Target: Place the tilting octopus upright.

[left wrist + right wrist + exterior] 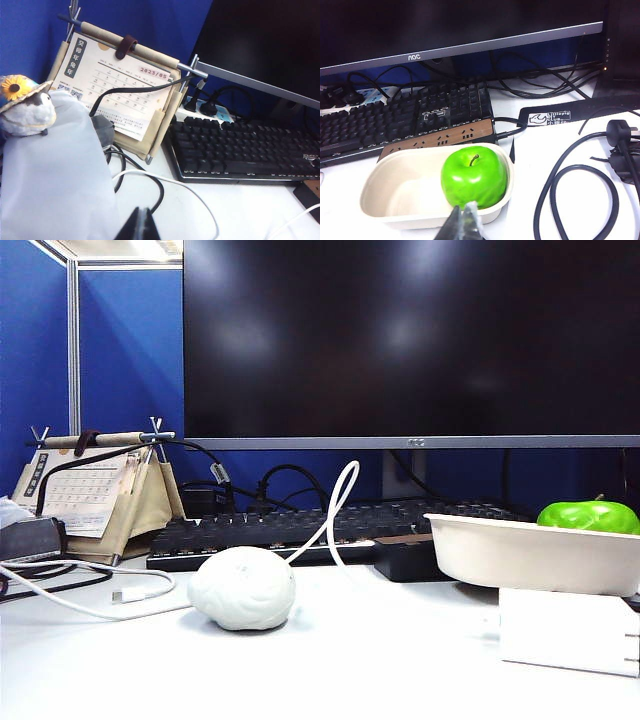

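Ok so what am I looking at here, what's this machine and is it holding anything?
It is a robot with two arms, each ending in a two-finger gripper. One picture comes from a fixed camera at desk level; no arm shows there. It sees a monitor, a keyboard, a white wrinkled ball and a green apple in a cream tray. The other two come from cameras on the wrists. The left gripper, shut and empty, faces a desk calendar. The right gripper, shut and empty, faces the apple. The white wrinkled ball is the octopus toy.
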Action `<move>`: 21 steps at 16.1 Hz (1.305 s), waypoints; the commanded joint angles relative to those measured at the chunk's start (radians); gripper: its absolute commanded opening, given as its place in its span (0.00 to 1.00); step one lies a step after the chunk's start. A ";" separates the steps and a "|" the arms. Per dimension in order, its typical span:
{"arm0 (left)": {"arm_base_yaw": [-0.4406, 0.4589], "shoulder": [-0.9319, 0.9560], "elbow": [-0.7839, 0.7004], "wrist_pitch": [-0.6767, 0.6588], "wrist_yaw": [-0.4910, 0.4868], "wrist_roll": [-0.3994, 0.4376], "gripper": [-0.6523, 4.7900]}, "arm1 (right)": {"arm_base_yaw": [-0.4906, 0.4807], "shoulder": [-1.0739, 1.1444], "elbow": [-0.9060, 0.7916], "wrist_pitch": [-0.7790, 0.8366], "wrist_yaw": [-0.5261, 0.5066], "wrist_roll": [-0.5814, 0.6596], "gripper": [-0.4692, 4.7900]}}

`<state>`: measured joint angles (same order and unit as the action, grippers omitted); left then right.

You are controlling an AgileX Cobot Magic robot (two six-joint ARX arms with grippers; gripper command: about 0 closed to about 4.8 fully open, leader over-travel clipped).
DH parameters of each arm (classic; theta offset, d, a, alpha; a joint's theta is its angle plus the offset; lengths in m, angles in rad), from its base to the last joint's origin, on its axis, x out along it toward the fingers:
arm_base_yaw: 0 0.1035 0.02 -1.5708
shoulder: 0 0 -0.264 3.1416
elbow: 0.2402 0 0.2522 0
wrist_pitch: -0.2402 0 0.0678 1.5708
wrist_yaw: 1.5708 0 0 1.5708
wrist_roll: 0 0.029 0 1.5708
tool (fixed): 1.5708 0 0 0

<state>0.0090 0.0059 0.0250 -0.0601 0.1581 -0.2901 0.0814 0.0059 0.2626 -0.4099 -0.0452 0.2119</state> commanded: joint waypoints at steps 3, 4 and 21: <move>0.001 -0.003 0.003 0.016 0.007 -0.005 0.11 | 0.001 0.000 0.002 0.010 0.002 0.001 0.08; 0.001 -0.003 0.003 0.016 0.007 -0.005 0.11 | 0.001 0.000 0.002 0.010 0.002 0.001 0.08; 0.001 -0.003 0.003 0.016 0.006 -0.006 0.11 | -0.125 -0.004 -0.190 0.362 -0.137 -0.026 0.08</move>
<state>0.0090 0.0059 0.0250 -0.0601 0.1581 -0.2932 -0.0257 0.0044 0.0761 -0.0792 -0.1715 0.1894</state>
